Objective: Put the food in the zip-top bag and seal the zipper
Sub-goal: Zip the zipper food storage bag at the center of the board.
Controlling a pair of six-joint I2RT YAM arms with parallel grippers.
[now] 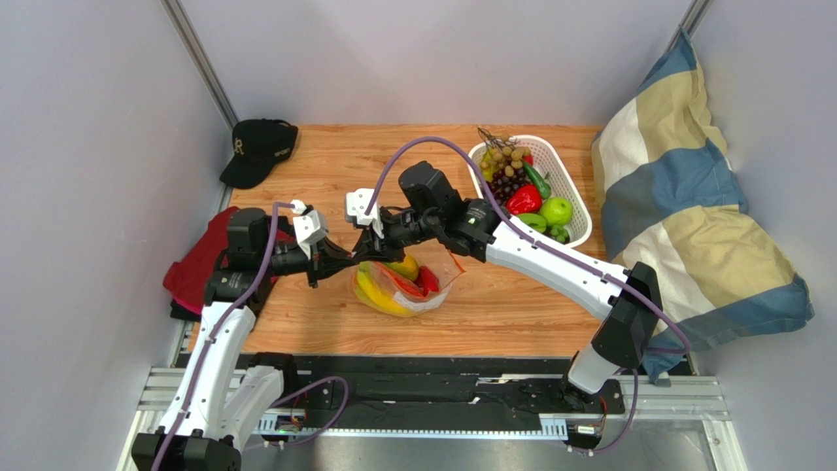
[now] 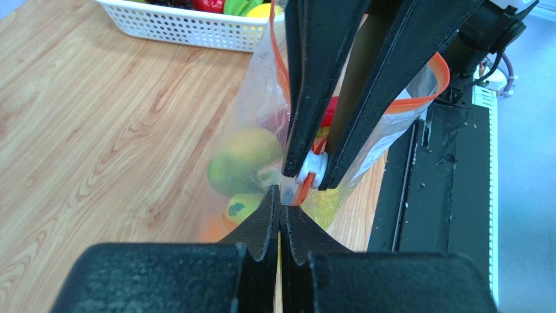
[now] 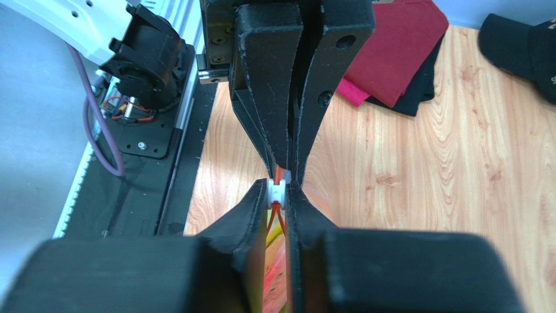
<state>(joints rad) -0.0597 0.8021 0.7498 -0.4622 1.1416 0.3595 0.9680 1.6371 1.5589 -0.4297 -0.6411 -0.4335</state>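
The zip-top bag (image 1: 418, 294) is held up by its top corner with yellow bananas (image 1: 378, 291) and a red piece (image 1: 428, 280) inside; in the left wrist view yellow-green fruit (image 2: 251, 150) shows through the plastic. My left gripper (image 2: 280, 203) is shut, pinching the bag's corner at the end of the orange-red zipper (image 2: 436, 88). My right gripper (image 3: 279, 192) is shut on the white slider tab (image 2: 312, 175), right beside the left fingertips. Beyond the slider the two zipper strips stand apart, so the bag mouth is open. In the top view both grippers (image 1: 346, 257) (image 1: 373, 243) meet at the bag's left end.
A white lattice basket (image 1: 580, 201) at the back right holds grapes, a red pepper and green fruit. A black cap (image 1: 257, 149) lies at the back left, red and black cloth (image 1: 201, 263) at the left edge, a striped pillow (image 1: 688, 226) at the right. A black rail (image 1: 442, 385) runs along the near edge.
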